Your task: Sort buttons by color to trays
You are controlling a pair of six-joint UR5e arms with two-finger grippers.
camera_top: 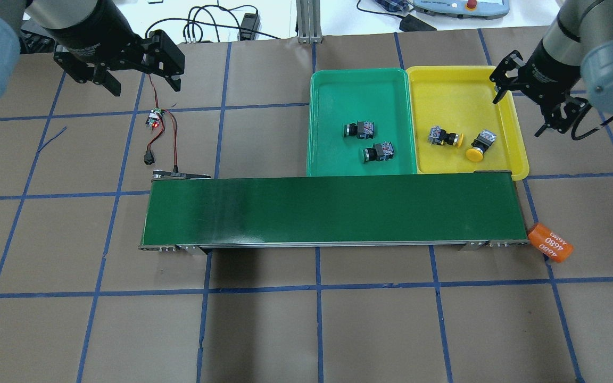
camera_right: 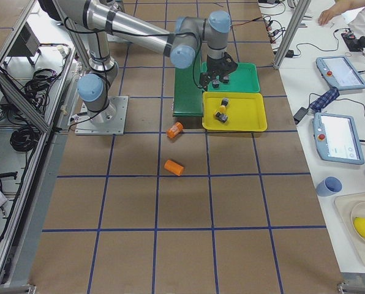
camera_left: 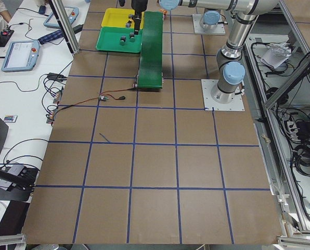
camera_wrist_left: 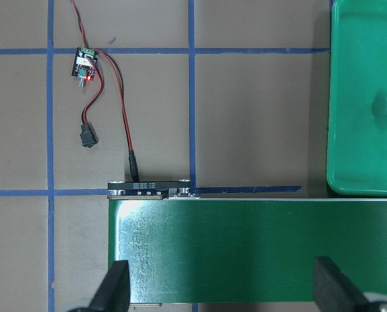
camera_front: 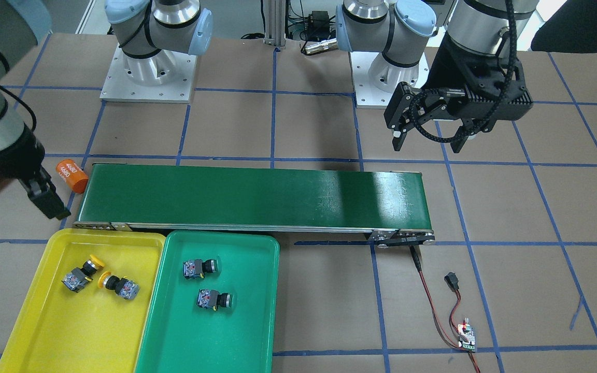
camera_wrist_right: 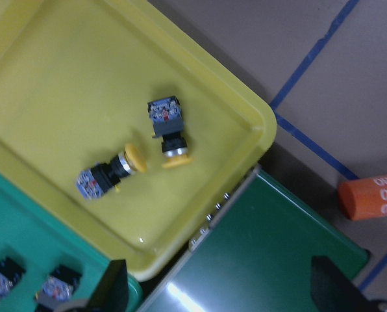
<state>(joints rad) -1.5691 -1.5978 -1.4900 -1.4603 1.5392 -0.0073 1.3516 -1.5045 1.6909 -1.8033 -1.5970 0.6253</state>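
Orange cylinder (camera_top: 550, 242) reads 4680; yellow buttons (camera_top: 445, 137) in yellow tray (camera_top: 461, 80).

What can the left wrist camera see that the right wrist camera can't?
Only the left wrist view shows the small black circuit board with its red and black wires. Only the right wrist view shows the bright yellow plastic tray holding two yellow-capped push buttons and the orange cylinder. Both show the long dark green conveyor belt and the green plastic tray.
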